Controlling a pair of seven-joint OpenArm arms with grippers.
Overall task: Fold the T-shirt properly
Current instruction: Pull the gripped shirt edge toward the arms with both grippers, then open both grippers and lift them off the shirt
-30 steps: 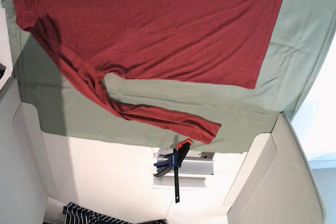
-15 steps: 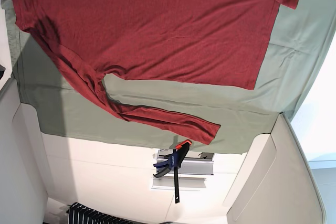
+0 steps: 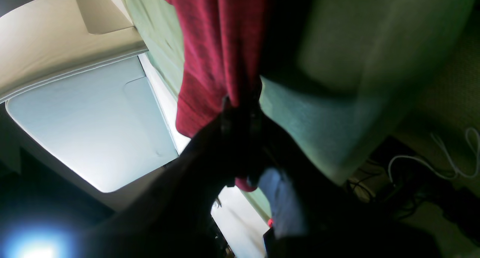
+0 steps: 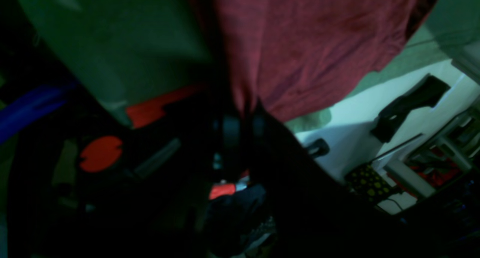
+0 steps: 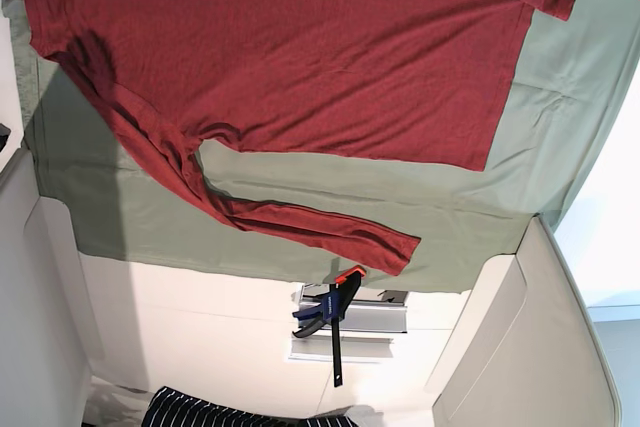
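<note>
The dark red knit T-shirt (image 5: pixel 300 57) is spread across the pale green cloth (image 5: pixel 560 97) that covers my table. It fills the upper half of the base view, with one long sleeve trailing toward the lower centre. My left gripper (image 3: pixel 242 108) is clamped on a bunched red corner at the upper right. My right gripper (image 4: pixel 243 120) pinches the fabric at the upper left.

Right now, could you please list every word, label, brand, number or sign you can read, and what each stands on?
None: no text can be read in any view.
The plain red fabric T-shirt shows no print or label.
The blue and orange bar clamp is too small to show any marking.
Both wrist views are too dark and blurred for lettering.
</note>
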